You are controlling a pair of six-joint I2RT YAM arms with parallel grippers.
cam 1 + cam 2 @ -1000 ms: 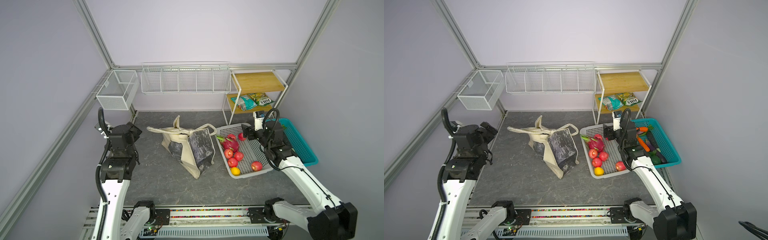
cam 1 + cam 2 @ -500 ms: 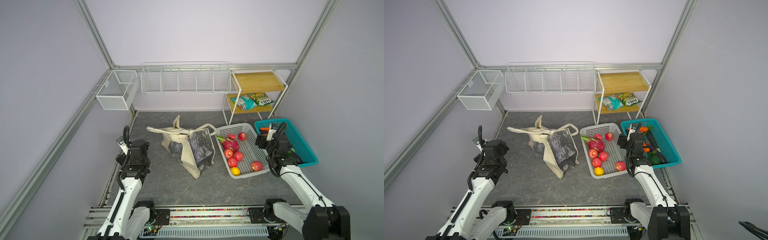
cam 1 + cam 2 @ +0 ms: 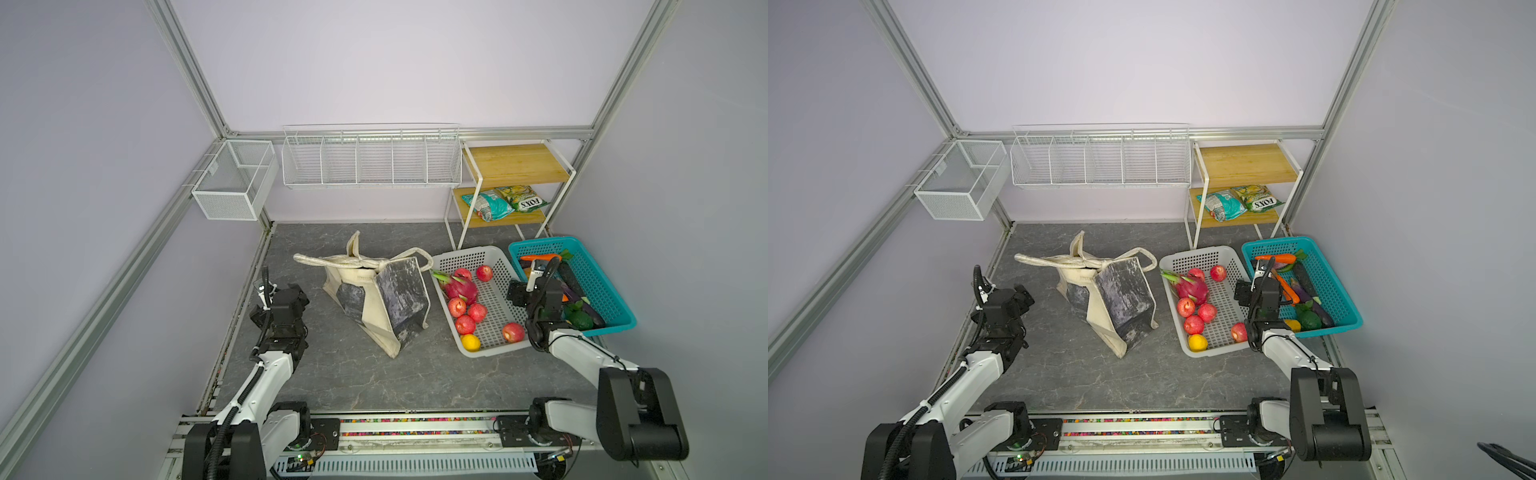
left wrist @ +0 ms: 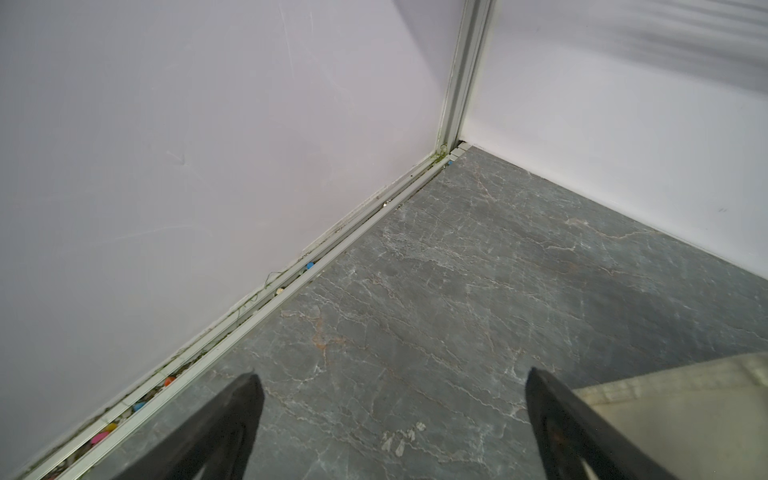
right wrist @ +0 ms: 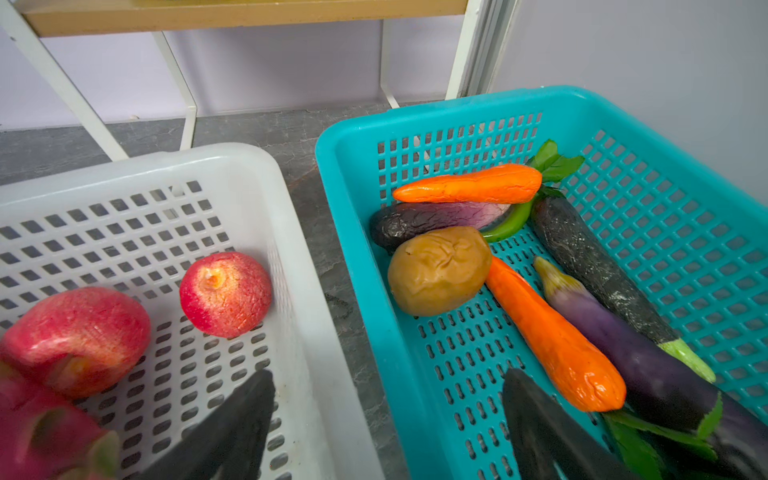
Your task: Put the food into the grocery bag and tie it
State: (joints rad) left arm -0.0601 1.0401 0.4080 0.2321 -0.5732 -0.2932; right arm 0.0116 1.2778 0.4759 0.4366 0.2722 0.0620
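We are judging this as the opening step, the gathering of the food, since both tools are standing released and empty. The right tool is hovering above the gap between the white basket and the teal basket, on the right of the surface. The left tool is hanging low at the left edge, near the wall.

The grocery bag is slumping in the middle of the surface, just left of the white basket, with its straps trailing left and far. We are not managing to tell whether anything is lying inside it.

As we are reading it, the next move is calling for the right tool to close on one piece. The red apple and the potato are lying nearest. The piece is then needing a carry left to the bag, whose limp mouth is probably needing the left tool to hold it open.

The top views are giving us the whole layout. The snack packets are lying on the lower board of the shelf unit at far right, and a yellow fruit is sitting at the near end of the white basket.

The right wrist view is showing the potato up close among carrots and aubergines. We are not finding it from above, where the arm is crossing that basket. The left wrist view is showing only bare surface, the wall corner and a cream edge of the bag just beside one finger.
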